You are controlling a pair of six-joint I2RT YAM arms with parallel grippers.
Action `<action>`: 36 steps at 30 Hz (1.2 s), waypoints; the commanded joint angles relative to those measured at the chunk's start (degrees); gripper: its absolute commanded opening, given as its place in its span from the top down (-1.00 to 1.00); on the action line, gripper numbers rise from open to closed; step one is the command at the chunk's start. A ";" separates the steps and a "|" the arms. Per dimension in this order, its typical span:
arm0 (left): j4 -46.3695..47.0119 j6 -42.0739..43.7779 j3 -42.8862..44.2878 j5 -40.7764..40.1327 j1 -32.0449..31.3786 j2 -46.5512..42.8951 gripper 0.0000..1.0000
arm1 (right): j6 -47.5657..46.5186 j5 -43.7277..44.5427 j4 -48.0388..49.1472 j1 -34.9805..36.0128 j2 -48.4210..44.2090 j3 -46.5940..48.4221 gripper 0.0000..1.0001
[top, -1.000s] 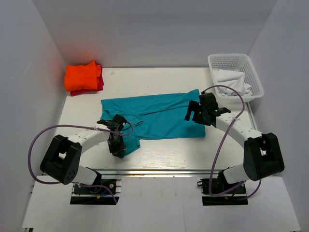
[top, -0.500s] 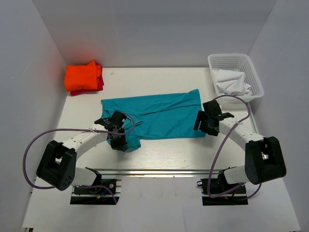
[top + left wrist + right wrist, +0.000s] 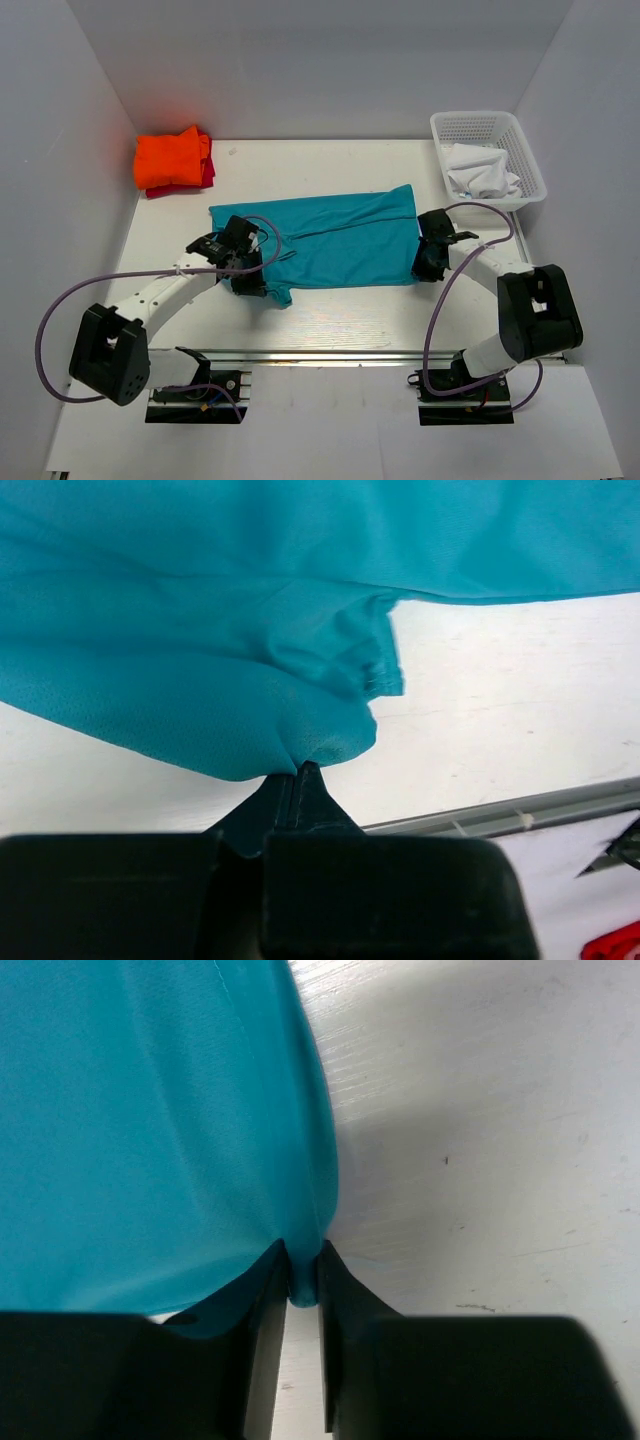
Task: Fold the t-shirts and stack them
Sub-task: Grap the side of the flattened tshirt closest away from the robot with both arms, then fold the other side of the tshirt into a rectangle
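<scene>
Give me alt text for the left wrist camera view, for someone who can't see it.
The left gripper, black fingers closed together at bottom centre, pinches a bunched edge of the teal t-shirt, which fills the upper frame. Behind it lie the white table and a metal rail at lower right.

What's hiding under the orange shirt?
A red shirt lies under the orange shirt. Only its right and near edges peek out; the rest is covered.
</scene>
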 commanded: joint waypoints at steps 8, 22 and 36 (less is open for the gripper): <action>1.62 1.60 9.35 -1.18 0.73 -0.01 1.00 | -0.48 0.35 1.60 -0.15 1.54 4.32 1.00; -1.90 -3.94 19.99 -13.40 8.02 7.92 1.00 | -2.85 1.32 -3.93 -0.41 6.98 19.96 1.00; 8.12 -2.54 22.26 -15.17 12.24 10.20 1.00 | -4.61 2.11 -9.91 -1.81 20.16 39.39 1.00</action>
